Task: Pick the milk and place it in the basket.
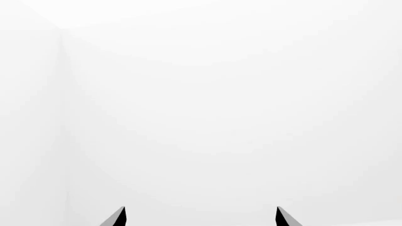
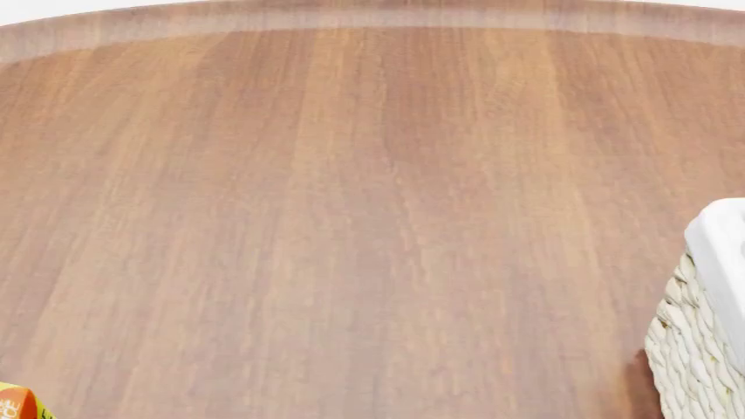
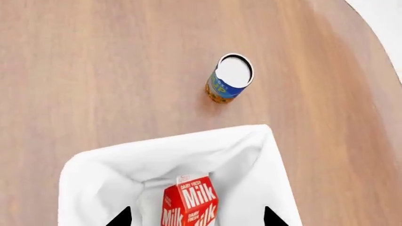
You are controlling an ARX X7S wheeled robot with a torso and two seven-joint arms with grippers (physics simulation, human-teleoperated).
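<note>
Warm brown wood grain across the round table, streaked lengthwise, a paler band along the curved far edge in the head view. At the right edge of that view, a corner of the basket: cream wicker weave in fat braided rows, smooth white cloth folded over the rim. At the lower left corner, a sliver of an orange-yellow carton, mostly cut off by the frame. Neither arm nor gripper visible from the head.

From the right wrist view, the basket seen from above: white lining in soft folds, rounded rectangular mouth. Inside it, the milk, a gable-top carton, red with white "Milk" lettering, standing in the lined hollow, lower part cut off by the frame. Right gripper directly above the carton: two dark fingertips spread wide, one on each side of the milk, clear gaps between each tip and the carton, nothing clamped. Beyond the basket on the bare wood, just apart from its rim, a small cylindrical can, white flat top, blue and yellow label, upright. White floor past the table's curved edge.

From the left wrist view, only blank white walls meeting at a faint corner. Left gripper with two dark pointed tips well apart, nothing between them.
</note>
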